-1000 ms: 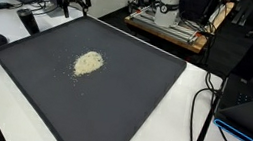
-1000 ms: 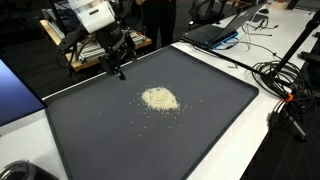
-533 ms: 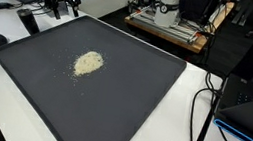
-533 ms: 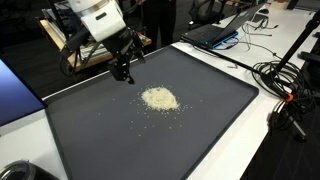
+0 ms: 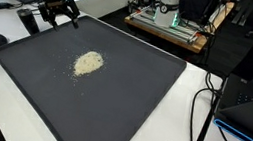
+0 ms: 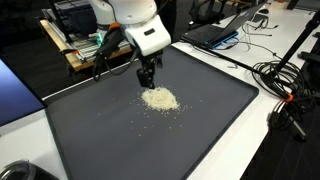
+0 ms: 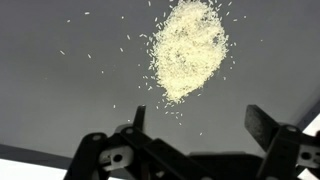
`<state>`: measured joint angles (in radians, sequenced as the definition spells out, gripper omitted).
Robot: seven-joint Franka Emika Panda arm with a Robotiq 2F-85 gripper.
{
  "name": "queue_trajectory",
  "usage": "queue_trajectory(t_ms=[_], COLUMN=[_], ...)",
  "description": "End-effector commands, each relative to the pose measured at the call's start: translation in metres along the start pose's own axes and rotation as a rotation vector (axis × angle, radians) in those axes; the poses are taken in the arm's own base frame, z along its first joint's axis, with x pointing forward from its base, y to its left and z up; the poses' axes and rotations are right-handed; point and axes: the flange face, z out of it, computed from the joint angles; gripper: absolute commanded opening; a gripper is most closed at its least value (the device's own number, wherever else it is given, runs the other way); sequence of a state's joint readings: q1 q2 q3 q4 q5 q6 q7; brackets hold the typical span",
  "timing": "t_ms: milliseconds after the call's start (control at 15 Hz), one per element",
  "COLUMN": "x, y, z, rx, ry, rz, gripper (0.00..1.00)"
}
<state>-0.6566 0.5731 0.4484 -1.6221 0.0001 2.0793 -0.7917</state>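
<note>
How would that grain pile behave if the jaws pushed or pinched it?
The pile is loose grains, with strays scattered around it, so a push would probably smear it rather than move it whole. Pinching would likely leave most grains behind, slipping between the jaws. It looks light; the flat mat shows no ridge near it to stop spreading.
</note>
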Motion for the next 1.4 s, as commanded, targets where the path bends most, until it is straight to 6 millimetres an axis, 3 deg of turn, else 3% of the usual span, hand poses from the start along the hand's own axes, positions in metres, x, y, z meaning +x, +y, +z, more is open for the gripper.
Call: queue_trajectory(t_ms=[0,400,600,1000,1333], x=[0.033,0.071,0.08,0.076,0.041], y=[-0.004,-0.032,-0.049,-0.084,-0.107], z=[0.005,0.024,0.03,0.048,0.073], rx=[-0.022,-0.099,-0.132,-0.208,-0.253], ry=[-0.058,-0.111,-0.106,-0.039,0.022], rz=[0.001,0.174,0.271,0.436,0.507], gripper=[1.0,1.0,1.0,1.0,1.0])
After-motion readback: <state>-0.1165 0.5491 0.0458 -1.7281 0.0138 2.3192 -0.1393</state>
